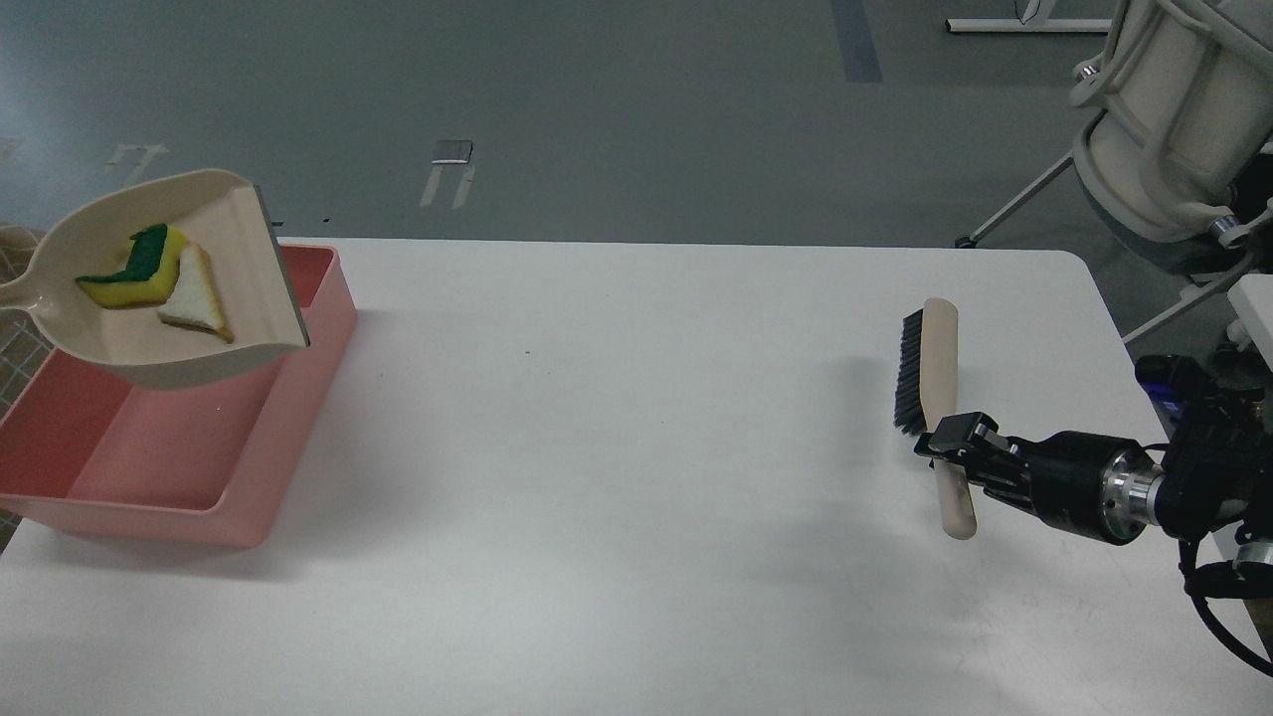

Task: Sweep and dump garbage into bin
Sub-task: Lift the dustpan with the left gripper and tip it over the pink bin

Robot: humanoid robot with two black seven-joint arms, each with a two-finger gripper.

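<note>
Right end effector point(953, 445), nearest thing in view, comes in from the right edge: black fingers clamped narrow round the beige handle of the brush point(935, 388), gripping high on the handle w/ the rounded handle tip sticking out below. 1 brush: flat tan back, smooth like plastic or wood, can't tell which, dark stiff bristles in a row along its left side, head pointing away toward the far edge of the counter point(617, 447). Counter is white, smooth, matte, w/ rounded far-right corner. Left end effector isn't in view; only the dustpan handle runs off the left edge, so can't tell what holds it. 1 bin point(249, 467) at the counter's left side: pink plastic tub, shallow, rectangular, sloped walls, glossy rim. 1 dustpan point(224, 239) raised over the bin's far half, tilted, beige plastic scoop w/ a grey strip lip along its right edge, lip over the bin's far-right corner. 2 pcs of garbage lie inside the pan, touching each other: 1 sponge point(134, 273), yellow foam w/ dark green scrubby backing and wavy edge, and 1 bread slice point(194, 298), thin white triangle w/ tan crust, just right of the sponge, nearer the lip. Beyond the counter, grey floor; a white machine on thin legs at far right.
</note>
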